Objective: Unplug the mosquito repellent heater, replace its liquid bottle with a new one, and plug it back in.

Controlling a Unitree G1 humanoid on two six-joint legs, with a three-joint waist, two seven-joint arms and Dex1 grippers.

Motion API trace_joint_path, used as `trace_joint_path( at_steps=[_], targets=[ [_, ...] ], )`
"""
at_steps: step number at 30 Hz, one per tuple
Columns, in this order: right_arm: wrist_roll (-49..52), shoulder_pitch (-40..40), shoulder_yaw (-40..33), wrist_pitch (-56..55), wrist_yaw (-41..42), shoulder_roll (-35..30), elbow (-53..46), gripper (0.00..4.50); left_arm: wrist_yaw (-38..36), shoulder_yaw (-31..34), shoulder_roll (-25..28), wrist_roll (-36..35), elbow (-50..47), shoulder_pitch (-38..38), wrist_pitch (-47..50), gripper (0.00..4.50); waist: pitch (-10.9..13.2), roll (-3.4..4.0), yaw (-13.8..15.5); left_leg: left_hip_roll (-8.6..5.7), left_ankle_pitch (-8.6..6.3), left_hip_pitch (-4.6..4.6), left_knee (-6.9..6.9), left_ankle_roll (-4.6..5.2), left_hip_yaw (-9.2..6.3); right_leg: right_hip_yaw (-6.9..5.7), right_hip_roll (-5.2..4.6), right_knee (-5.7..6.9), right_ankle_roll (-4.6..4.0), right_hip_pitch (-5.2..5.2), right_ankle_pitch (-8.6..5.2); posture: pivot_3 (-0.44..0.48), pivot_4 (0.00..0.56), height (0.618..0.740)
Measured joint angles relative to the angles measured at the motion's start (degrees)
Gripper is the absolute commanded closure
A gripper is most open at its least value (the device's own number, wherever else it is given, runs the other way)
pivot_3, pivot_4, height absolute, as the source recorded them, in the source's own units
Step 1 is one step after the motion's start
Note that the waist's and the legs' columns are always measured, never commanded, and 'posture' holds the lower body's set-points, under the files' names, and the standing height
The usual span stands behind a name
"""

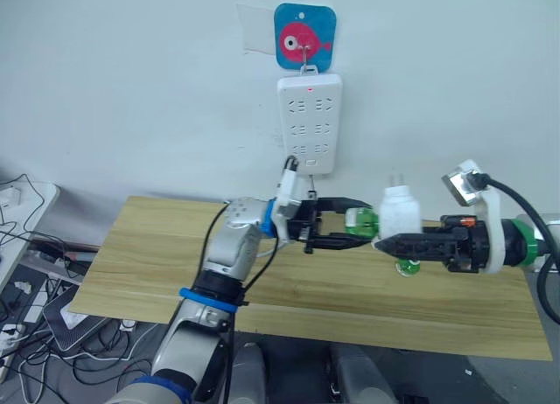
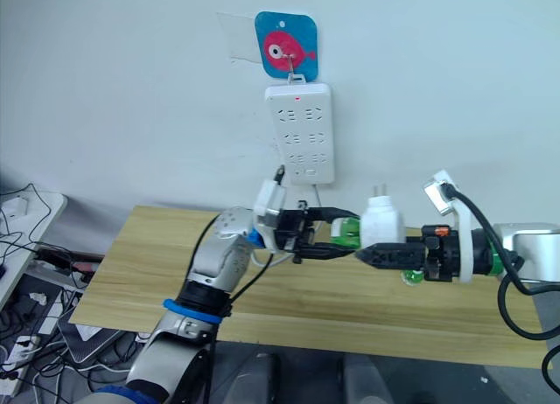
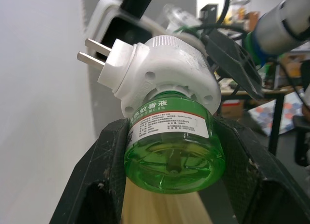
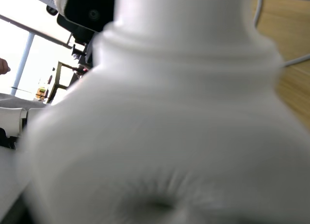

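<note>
unplugged: done | mosquito repellent heater (image 1: 401,213) below power strip (image 1: 309,122), right claw (image 1: 382,241) open around it | left claw (image 1: 350,228) pinching green bottle (image 3: 173,146), unit attached | left: swap, replug

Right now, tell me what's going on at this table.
The small white rounded plastic mosquito repellent heater is unplugged and held in the air above the wooden table, its prongs bare. The right gripper is open around the heater body. The left gripper has its fingers around the clear green liquid bottle, which is still attached to the heater. The long white power strip hangs on the wall behind.
</note>
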Motion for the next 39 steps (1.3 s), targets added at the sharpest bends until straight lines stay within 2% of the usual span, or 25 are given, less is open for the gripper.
trace_joint_path(
  at_steps=[11, 16, 23, 30, 36, 39],
  targets=[
    [0.00, 2.18, -0.46, -1.51, 0.66, 0.12, -2.59, 0.03, 2.42, 1.48, -0.04, -0.10, 1.01, -2.08, 0.27, 2.24, 0.00, 0.01, -0.07, 0.01, 0.00, 0.02, 0.01, 0.00, 0.01, 0.02, 0.02, 0.07, 0.00, -0.01, 0.00, -0.055, 0.185, 0.740],
    [0.00, 7.23, -0.87, -3.10, 2.57, -0.02, -6.26, 0.03, 3.41, 2.07, -0.26, -0.32, 2.62, -3.28, 0.19, 2.24, 0.00, 0.01, -0.06, 0.00, 0.00, 0.03, 0.01, 0.00, 0.02, 0.02, 0.01, 0.07, 0.00, -0.02, 0.00, -0.057, 0.183, 0.740],
    [0.02, 16.93, -6.76, -5.75, 7.47, -4.18, -10.58, 0.03, 3.50, 2.47, -0.30, -0.32, 4.36, -4.25, -0.90, 2.24, 0.00, 0.01, -0.08, 0.00, 0.00, 0.03, 0.02, 0.00, 0.02, 0.02, 0.02, 0.08, 0.01, -0.02, 0.00, -0.061, 0.184, 0.740],
    [-0.04, 24.30, -20.83, -1.55, 7.61, -9.83, -2.87, 0.03, 3.27, 2.47, 0.26, -0.40, 4.62, -4.24, -0.90, 2.24, 0.00, 0.00, -0.11, 0.00, 0.00, 0.05, 0.01, 0.00, 0.04, 0.04, 0.02, 0.09, 0.01, -0.01, 0.00, -0.066, 0.184, 0.740],
    [-3.41, 22.76, -25.94, 1.79, 8.76, -10.96, 4.67, 0.03, 2.08, 2.37, 1.11, -0.75, 4.50, -3.94, -0.26, 2.24, 0.00, 0.00, -0.26, 0.00, 0.00, 0.08, 0.02, 0.00, 0.10, 0.08, 0.02, 0.10, 0.01, -0.01, 0.00, -0.075, 0.180, 0.740],
    [-5.26, 20.32, -25.87, 2.38, 9.77, -11.01, 6.88, 0.55, 1.54, 1.97, 1.72, -0.86, 4.05, -3.34, 0.35, 2.24, 0.00, 0.01, -0.33, 0.00, 0.00, 0.08, 0.01, 0.00, 0.09, 0.08, 0.03, 0.10, 0.01, -0.01, 0.00, -0.075, 0.180, 0.740]
  ],
)
